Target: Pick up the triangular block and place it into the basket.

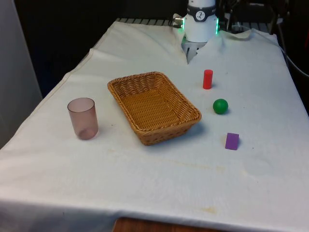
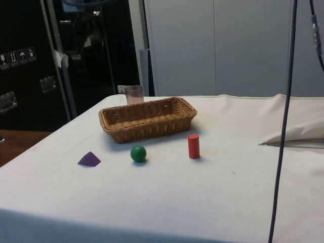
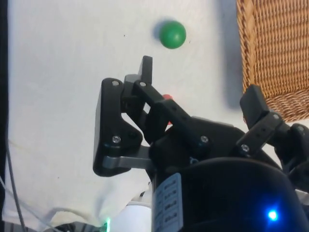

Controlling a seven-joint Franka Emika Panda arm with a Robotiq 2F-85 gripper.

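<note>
Purple triangular block (image 1: 231, 141) lay on the white cloth (image 1: 159, 179), untouched, at about 4 o'clock from the wicker basket (image 1: 153, 107) in the front view and well apart from it. Green ball (image 1: 220, 106) sat at 12 o'clock from the block; red cylinder (image 1: 207, 79) stood upright beyond the ball. Pink cup (image 1: 83, 118) stood at 9 o'clock from the basket. Gripper (image 3: 203, 92) hung above the cloth near the cylinder, its fingers (image 3: 146, 72) spread apart and holding nothing.
</note>
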